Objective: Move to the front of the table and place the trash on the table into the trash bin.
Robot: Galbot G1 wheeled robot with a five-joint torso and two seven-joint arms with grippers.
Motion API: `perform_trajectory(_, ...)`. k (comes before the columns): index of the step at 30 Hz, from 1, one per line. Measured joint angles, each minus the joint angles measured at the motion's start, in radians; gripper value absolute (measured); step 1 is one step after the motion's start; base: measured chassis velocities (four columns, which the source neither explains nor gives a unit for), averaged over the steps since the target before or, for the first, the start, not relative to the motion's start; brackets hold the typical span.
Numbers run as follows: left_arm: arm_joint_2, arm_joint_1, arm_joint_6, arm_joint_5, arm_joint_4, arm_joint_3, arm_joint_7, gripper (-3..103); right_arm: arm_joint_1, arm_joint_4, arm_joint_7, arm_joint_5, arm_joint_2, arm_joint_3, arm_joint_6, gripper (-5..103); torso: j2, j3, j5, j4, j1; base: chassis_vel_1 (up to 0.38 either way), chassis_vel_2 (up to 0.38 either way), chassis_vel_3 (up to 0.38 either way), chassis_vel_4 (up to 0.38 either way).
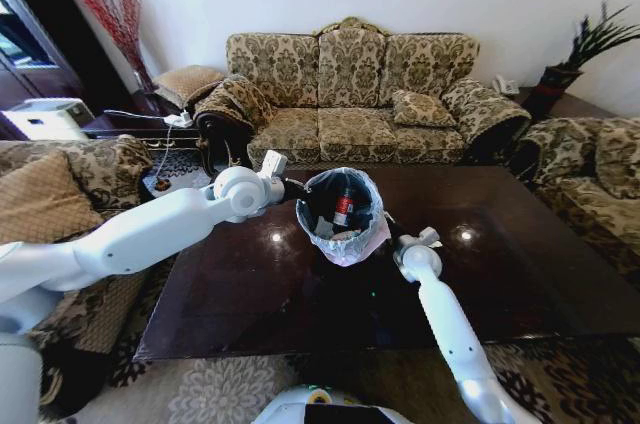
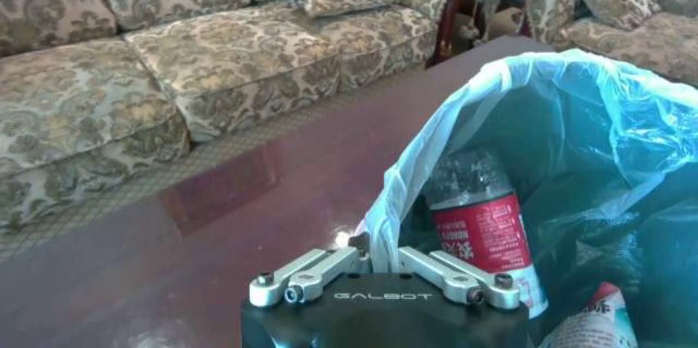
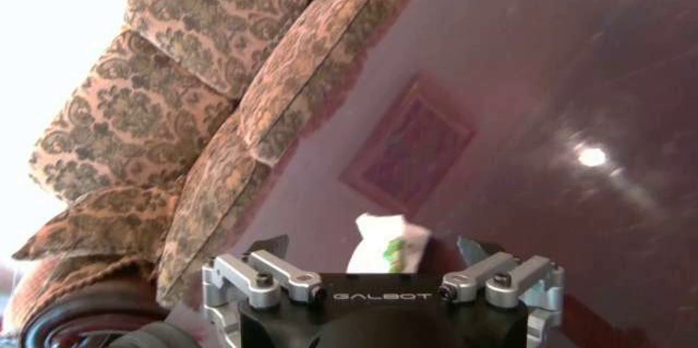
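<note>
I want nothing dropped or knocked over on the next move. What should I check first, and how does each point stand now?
1. Left gripper grips the bin by its bag rim: ok, jaws shut on the rim.
2. Right gripper is ready to grasp: ok, jaws open.
3. Wrapper sits between the right jaws: ok for line-up; whether they reach it, cannot tell.
4. Bottle is inside the bin: ok.
5. Bin stands flat on the table: cannot tell.
</note>
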Motion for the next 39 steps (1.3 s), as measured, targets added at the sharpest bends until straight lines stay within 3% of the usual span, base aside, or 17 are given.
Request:
perform_trajectory(4,0.027,-0.008,0.033,0.015,0.005,-0.003,0.001,0,0.018,-0.022,-0.021,0.012,0.004,-0.010,-0.011,100,0.000,0.000,-0.0001,0.0001,0.000,0.000,0.000,0.000,0.000)
perform_trajectory(7,0.098,-0.012,0.056,0.053,0.009,-0.016,0.023,0,0.022,-0.034,-0.031,0.017,0.007,-0.014,-0.015,98,0.000,0.000,0.0001,-0.0001,0.000,0.000,0.000,0.000,0.000)
perform_trajectory(17,0.165,0.007,0.050,0.053,-0.017,-0.052,0.039,0,0.054,-0.077,-0.027,0.039,0.027,-0.023,-0.026,91,0.000,0.000,0.0001,-0.0003,0.000,0.000,0.000,0.000,0.000)
perform_trajectory(20,0.168,0.012,0.040,0.044,-0.022,-0.057,0.039,0,0.073,-0.096,0.006,0.050,0.040,-0.031,-0.033,77,0.000,0.000,0.0002,-0.0004,0.000,0.000,0.000,0.000,0.000)
perform_trajectory(25,0.171,0.018,0.033,0.038,-0.024,-0.064,0.039,0,0.080,-0.106,0.032,0.061,0.044,-0.031,-0.047,66,0.000,0.000,0.0001,-0.0002,0.000,0.000,0.000,0.000,0.000)
perform_trajectory(30,0.170,0.043,0.029,0.036,-0.024,-0.081,0.039,0,0.093,-0.143,0.039,0.068,0.051,-0.029,-0.047,44,0.000,0.000,0.0002,-0.0002,0.000,0.000,0.000,0.000,0.000)
perform_trajectory(31,0.170,0.043,0.029,0.036,-0.024,-0.081,0.039,0,0.093,-0.143,0.039,0.068,0.051,-0.029,-0.047,44,0.000,0.000,0.0002,-0.0002,0.000,0.000,0.000,0.000,0.000)
perform_trajectory(34,0.166,0.049,0.025,0.035,-0.021,-0.085,0.039,0,0.099,-0.155,0.039,0.075,0.051,-0.025,-0.044,28,0.000,0.000,0.0002,-0.0002,0.000,0.000,0.000,0.000,0.000)
perform_trajectory(36,0.165,0.049,0.024,0.035,-0.020,-0.085,0.039,0,0.099,-0.157,0.039,0.077,0.050,-0.025,-0.044,28,0.000,0.000,0.0002,-0.0002,0.000,0.000,0.000,0.000,0.000)
perform_trajectory(39,0.160,0.049,0.020,0.035,-0.018,-0.085,0.039,0,0.102,-0.163,0.038,0.084,0.047,-0.024,-0.044,12,0.000,0.000,0.0002,-0.0002,0.000,0.000,0.000,0.000,0.000)
